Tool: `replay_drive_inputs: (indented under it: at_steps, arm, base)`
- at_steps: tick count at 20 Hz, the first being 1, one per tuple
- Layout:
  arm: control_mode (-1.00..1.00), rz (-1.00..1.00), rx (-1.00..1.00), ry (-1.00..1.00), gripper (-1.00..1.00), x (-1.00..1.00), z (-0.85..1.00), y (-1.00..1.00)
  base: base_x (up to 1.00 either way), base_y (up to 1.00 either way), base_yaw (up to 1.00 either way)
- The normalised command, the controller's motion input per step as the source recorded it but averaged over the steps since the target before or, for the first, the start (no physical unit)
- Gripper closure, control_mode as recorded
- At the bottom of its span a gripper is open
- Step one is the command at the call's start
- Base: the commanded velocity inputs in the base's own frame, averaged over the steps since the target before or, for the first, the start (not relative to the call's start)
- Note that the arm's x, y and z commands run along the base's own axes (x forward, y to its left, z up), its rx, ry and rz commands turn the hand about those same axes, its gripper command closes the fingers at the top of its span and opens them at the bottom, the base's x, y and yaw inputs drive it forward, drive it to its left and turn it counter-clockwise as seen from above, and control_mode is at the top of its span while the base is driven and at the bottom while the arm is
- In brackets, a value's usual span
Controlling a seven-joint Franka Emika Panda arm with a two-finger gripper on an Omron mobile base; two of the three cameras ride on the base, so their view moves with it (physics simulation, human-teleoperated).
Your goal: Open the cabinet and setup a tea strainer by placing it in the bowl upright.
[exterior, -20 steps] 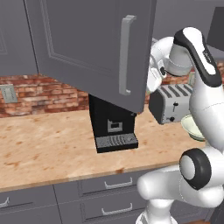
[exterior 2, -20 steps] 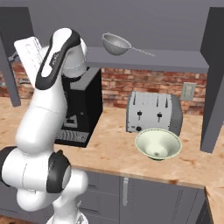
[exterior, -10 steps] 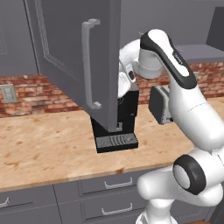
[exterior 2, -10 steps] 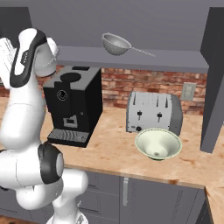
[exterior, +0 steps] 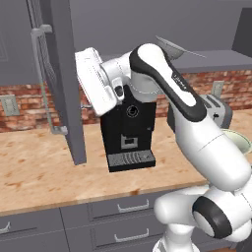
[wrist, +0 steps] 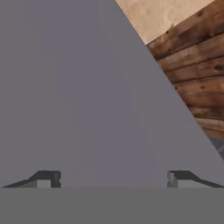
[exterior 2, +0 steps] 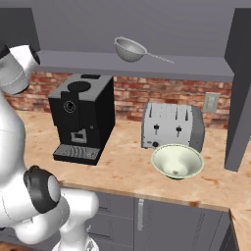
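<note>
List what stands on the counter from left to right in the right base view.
Black coffee machine → silver toaster → the bowl, which sits in front of the toaster's right half.

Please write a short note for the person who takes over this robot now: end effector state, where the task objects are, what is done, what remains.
End effector: open, holding nothing, close against the inner face of the cabinet's left door.
Cabinet: both doors swung open.
Tea strainer: on the cabinet shelf, handle pointing right.
Bowl: on the counter, in front of the toaster, nothing in it.
Done: cabinet opened.
Left: pick up the strainer and place it upright in the bowl.
</note>
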Motion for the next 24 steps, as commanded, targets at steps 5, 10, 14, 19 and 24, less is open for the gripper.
replay_drive_inputs:
  at_steps: [5, 10, 14, 19, 24]
  arm:
    - [-1.0, -0.27, 0.0, 0.0, -1.0, 0.0, -0.03, 0.51]
    - [-1.0, -0.17, 0.0, 0.0, -1.0, 0.0, -0.05, 0.54]
    - [-1.0, -0.09, -0.01, 0.0, -1.0, 0.01, -0.03, -0.04]
    - [-1.0, -0.02, -0.01, -0.06, -1.0, 0.05, -0.09, -0.67]
    - [-1.0, -0.05, -0.08, -0.01, -1.0, 0.08, -0.04, -0.59]
  base:
    - [0.0, 0.0, 0.0]
    - [0.0, 0.0, 0.0]
    - [0.0, 0.0, 0.0]
    - [0.0, 0.0, 0.0]
    - [0.0, 0.0, 0.0]
